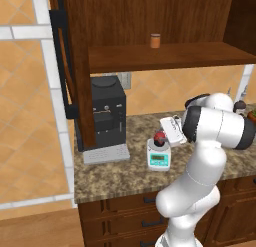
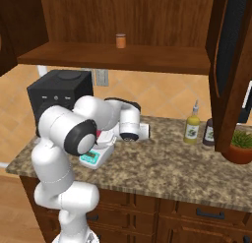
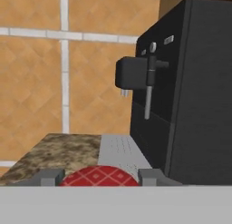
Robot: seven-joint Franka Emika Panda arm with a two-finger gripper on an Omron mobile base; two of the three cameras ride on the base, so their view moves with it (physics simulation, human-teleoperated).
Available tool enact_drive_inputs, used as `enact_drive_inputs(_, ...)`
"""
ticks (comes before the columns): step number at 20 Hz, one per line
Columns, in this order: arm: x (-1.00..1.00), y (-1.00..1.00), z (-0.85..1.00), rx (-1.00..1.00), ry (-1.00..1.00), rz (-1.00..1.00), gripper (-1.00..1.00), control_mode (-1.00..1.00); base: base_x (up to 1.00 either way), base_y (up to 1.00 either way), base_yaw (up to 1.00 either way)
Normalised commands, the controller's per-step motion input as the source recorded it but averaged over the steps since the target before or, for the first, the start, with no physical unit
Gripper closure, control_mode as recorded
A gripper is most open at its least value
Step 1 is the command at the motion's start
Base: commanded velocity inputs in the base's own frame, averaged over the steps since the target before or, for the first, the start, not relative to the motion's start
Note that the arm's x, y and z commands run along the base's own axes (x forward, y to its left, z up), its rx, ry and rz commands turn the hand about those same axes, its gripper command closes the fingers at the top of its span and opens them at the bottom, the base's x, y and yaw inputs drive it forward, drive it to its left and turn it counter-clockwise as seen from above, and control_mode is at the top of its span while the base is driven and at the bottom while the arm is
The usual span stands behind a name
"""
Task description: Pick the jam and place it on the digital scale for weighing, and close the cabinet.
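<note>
The jam (image 1: pixel 160 138), a tiny jar with a red top, stands on the white digital scale (image 1: pixel 158 157) on the counter, just right of the coffee machine. My gripper (image 1: pixel 161 134) reaches in from the right and is shut on the jam. In the hand view the jam's red checked lid (image 3: pixel 99 177) lies between my gripper's (image 3: pixel 100 175) two grey fingertips (image 3: pixel 50 176). From the right base view the scale (image 2: pixel 92 159) and a bit of the jam (image 2: pixel 103 137) peek out behind my arm. The cabinet (image 1: pixel 165 56) above stands open, its doors (image 2: pixel 229 65) swung out.
A black coffee machine (image 1: pixel 107 116) stands close on the scale's left. An orange-brown jar (image 1: pixel 155 40) sits on the cabinet shelf. On the counter to the right are a yellow bottle (image 2: pixel 192 129), a dark bottle (image 2: pixel 208 133) and a potted plant (image 2: pixel 241 147).
</note>
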Motion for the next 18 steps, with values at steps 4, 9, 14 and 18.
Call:
enact_drive_inputs(4, -0.01, 0.00, 0.00, 0.00, 0.00, 0.00, -1.00, -1.00, 0.00, 0.00, 0.00)
enact_drive_inputs(9, -0.12, 0.00, 0.03, 0.00, -0.02, 0.00, -1.00, -1.00, 0.00, 0.00, 0.00)
enact_drive_inputs(14, -0.17, -0.13, 0.17, 0.04, -0.05, 0.00, -1.00, -1.00, 0.00, 0.00, 0.00)
enact_drive_inputs(18, -0.22, -0.27, 0.39, 0.08, -0.22, -0.02, -1.00, -1.00, 0.00, 0.00, 0.00)
